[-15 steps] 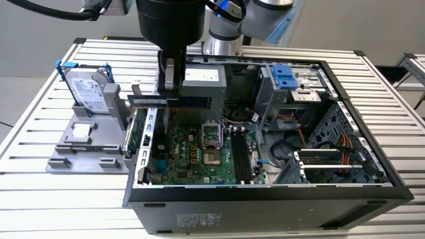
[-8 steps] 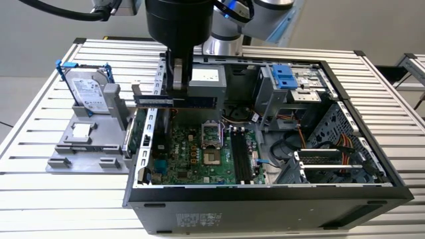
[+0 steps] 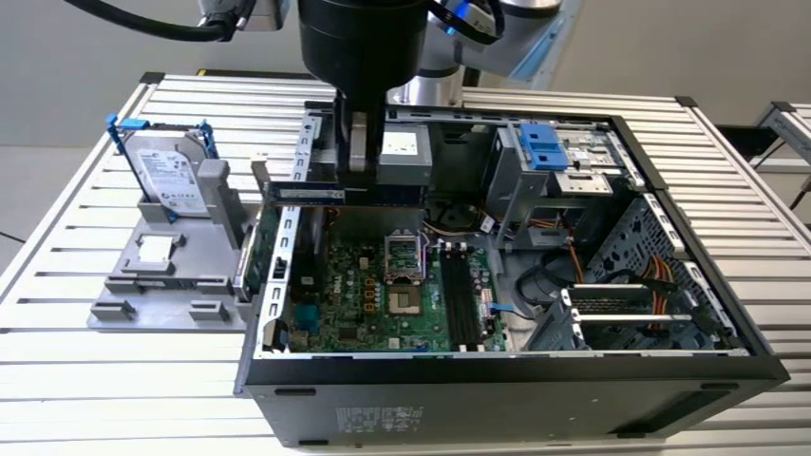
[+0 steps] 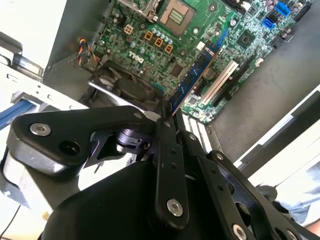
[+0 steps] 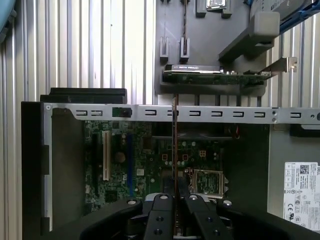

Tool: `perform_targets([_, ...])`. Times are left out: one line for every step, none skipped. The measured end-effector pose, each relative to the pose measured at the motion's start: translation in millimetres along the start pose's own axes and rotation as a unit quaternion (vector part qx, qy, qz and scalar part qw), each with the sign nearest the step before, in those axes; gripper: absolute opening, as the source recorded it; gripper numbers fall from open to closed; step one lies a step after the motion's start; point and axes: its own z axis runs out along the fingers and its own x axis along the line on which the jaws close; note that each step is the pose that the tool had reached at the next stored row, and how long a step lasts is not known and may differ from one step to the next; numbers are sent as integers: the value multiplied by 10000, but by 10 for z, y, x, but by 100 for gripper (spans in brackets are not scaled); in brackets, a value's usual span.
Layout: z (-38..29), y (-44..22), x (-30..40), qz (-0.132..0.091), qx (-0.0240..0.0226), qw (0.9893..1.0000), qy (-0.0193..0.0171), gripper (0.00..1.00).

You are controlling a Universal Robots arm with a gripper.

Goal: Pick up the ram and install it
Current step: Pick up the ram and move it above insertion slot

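Long, slim, dark-blue ram [image 3: 311,193]

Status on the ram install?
Gripper shut on ram. Held in the air over motherboard, not in a slot. Nothing seen between them.

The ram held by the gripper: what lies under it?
Under the ram, shut in the gripper, lies the motherboard. The stick and gripper cover the strip of board directly below.
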Motion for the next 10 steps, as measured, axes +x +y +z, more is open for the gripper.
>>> perform_targets([-1, -13, 0, 0, 0, 10000, 0, 0])
perform_targets([-1, -27, 0, 0, 0, 10000, 0, 0])
perform_targets([-2, -38, 0, 0, 0, 10000, 0, 0])
perform_targets([-2, -47, 0, 0, 0, 10000, 0, 0])
perform_targets([-2, -57, 0, 0, 0, 10000, 0, 0])
perform_targets([-2, -69, -1, 0, 0, 10000, 0, 0])
perform_targets([-3, -83, -1, 0, 0, 10000, 0, 0])
perform_targets([-4, -97, -1, 0, 0, 10000, 0, 0])
perform_targets([-4, -110, -1, 0, 0, 10000, 0, 0])
perform_targets([-4, -124, -1, 0, 0, 10000, 0, 0])
